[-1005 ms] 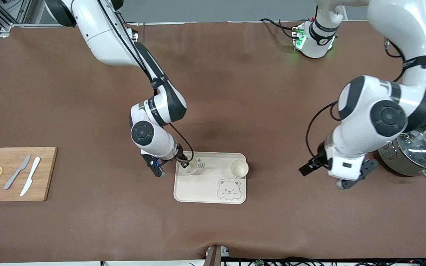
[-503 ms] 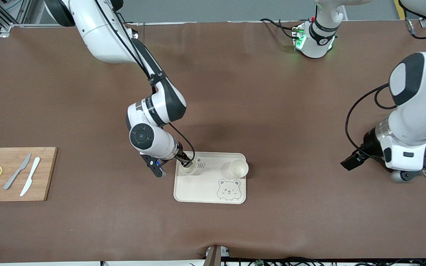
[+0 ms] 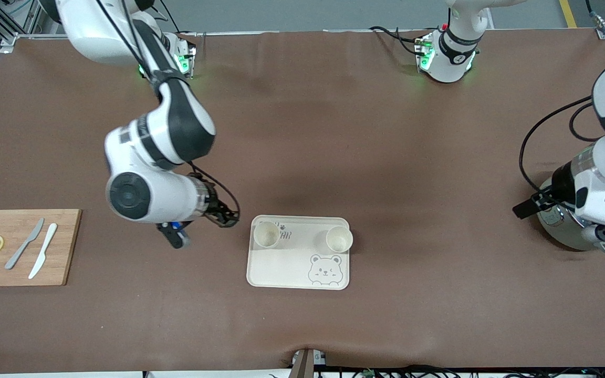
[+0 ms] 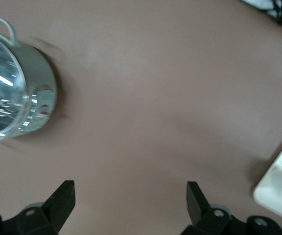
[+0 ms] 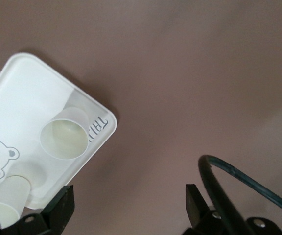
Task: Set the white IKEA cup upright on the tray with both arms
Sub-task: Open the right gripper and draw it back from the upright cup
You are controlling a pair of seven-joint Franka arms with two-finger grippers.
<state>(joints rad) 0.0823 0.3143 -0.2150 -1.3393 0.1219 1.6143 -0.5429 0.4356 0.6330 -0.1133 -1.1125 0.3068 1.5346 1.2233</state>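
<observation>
The right gripper [image 3: 222,216] hangs empty with fingers apart beside the flat cream bear-printed tray [image 3: 287,274], clear of two upright white cups [image 3: 267,234] standing on it. The left gripper [image 4: 131,196], spread, is moving over brown tabletop near the steel pot [image 3: 570,233].

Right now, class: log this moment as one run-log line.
cups: two upright on tray | right gripper: open, empty, beside tray | left gripper: open, empty, near pot
</observation>
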